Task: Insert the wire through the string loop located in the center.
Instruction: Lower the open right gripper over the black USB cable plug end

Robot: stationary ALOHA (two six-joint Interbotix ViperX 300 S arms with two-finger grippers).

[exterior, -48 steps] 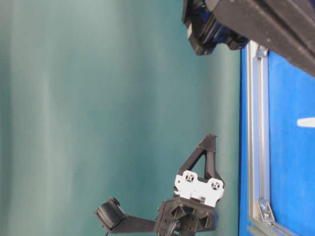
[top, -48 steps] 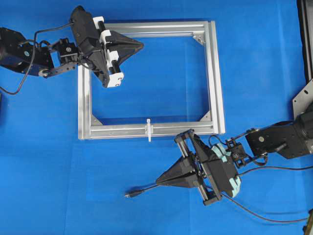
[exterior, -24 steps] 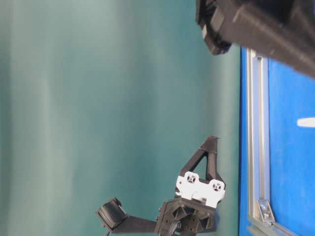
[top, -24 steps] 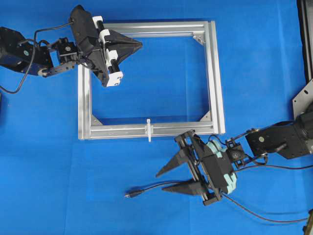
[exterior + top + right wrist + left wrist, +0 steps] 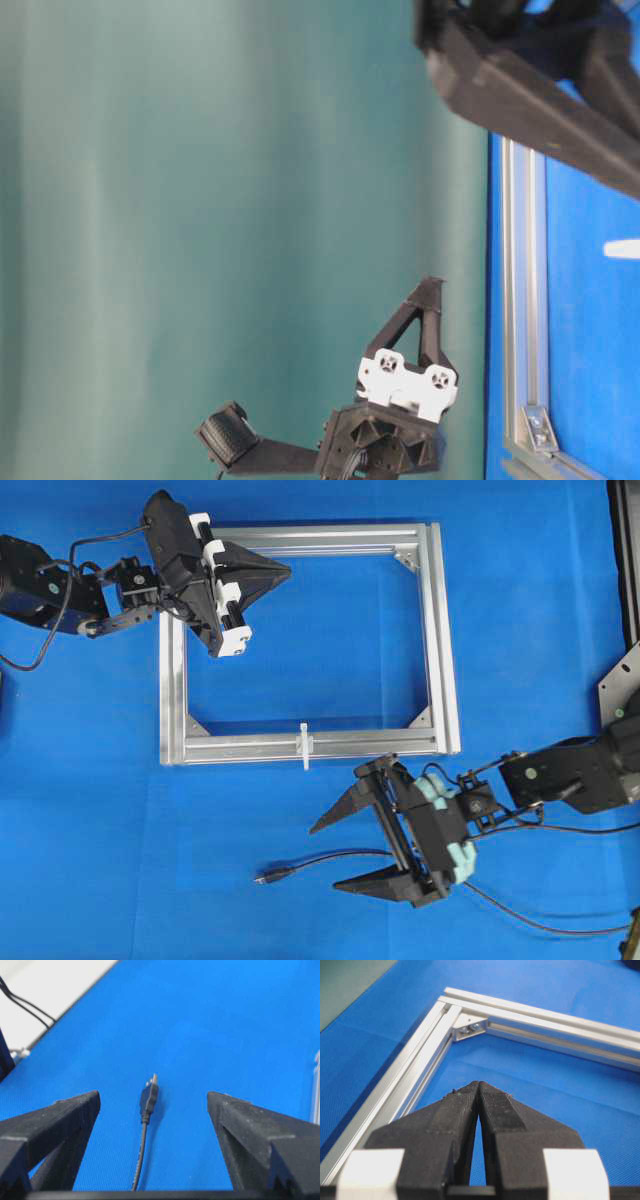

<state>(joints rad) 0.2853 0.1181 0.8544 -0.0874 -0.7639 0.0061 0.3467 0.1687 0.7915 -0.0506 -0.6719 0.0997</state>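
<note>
The wire (image 5: 310, 863) lies on the blue mat in front of the frame, its plug (image 5: 265, 878) pointing left. My right gripper (image 5: 324, 859) is open wide and straddles the wire without touching it. In the right wrist view the plug (image 5: 149, 1095) lies between the two spread fingers (image 5: 65, 1120), closer to the left one. The string loop (image 5: 304, 745) is a small white tie on the middle of the frame's near bar, up and left of the right gripper. My left gripper (image 5: 288, 572) hovers shut and empty over the frame's far left corner, its tips (image 5: 478, 1084) pressed together.
The silver aluminium frame (image 5: 440, 640) lies flat on the mat, with corner brackets (image 5: 469, 1027) inside its corners. The wire's slack (image 5: 520, 918) trails off to the right under the right arm. Black rails (image 5: 625, 560) stand at the right edge.
My right gripper has gone from shut to wide open and dropped slightly toward the wire, which now lies between its fingers. The left gripper stays shut, almost unmoved.
</note>
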